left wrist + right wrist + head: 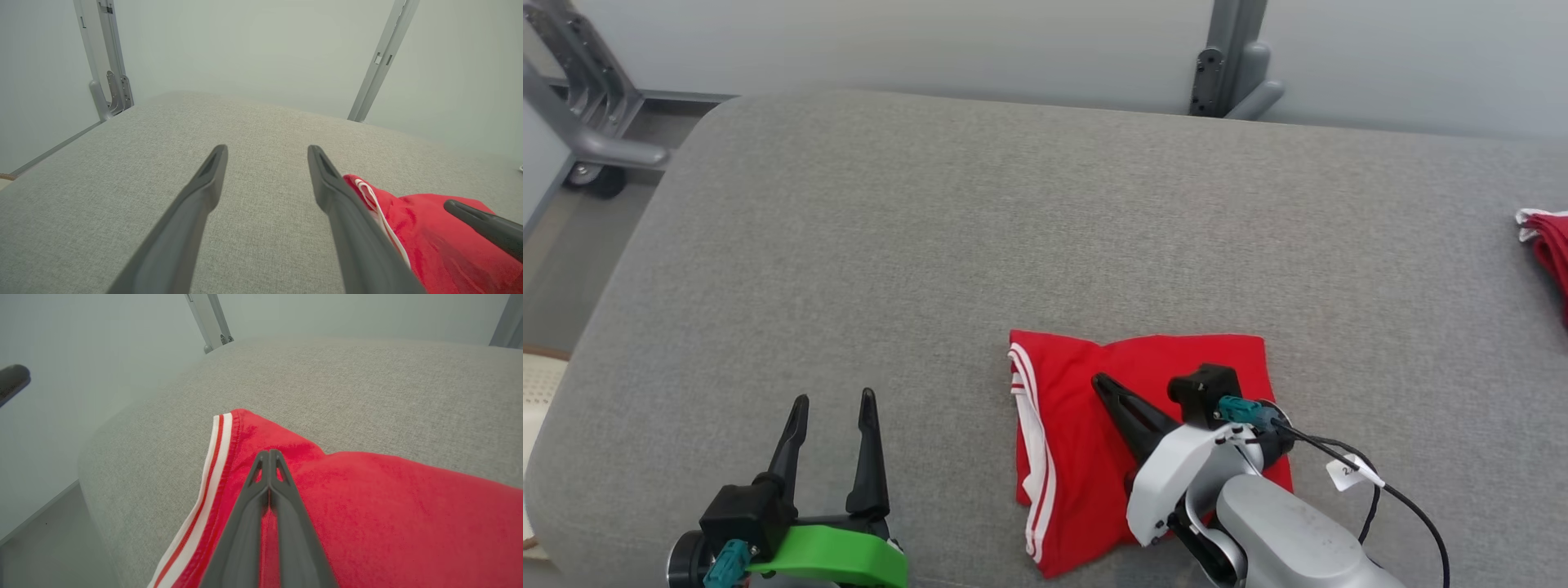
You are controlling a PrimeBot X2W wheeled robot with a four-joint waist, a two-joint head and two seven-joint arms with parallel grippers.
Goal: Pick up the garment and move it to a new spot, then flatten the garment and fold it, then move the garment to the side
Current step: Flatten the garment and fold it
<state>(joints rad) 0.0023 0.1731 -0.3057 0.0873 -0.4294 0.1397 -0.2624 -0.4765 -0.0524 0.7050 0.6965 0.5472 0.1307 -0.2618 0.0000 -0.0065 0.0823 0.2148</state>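
The folded red garment [1070, 457] lies near the grey cushion's [1013, 229] near edge, right of centre. The right tool [1099, 380], fingers pressed together, moves just above it. The left tool [833, 402] hovers spread alongside.

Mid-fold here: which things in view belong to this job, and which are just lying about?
Job: folded red garment; right gripper, shut, over it; left gripper, open; grey cushion.
Lying about: second red cloth at the right edge; metal frame posts.
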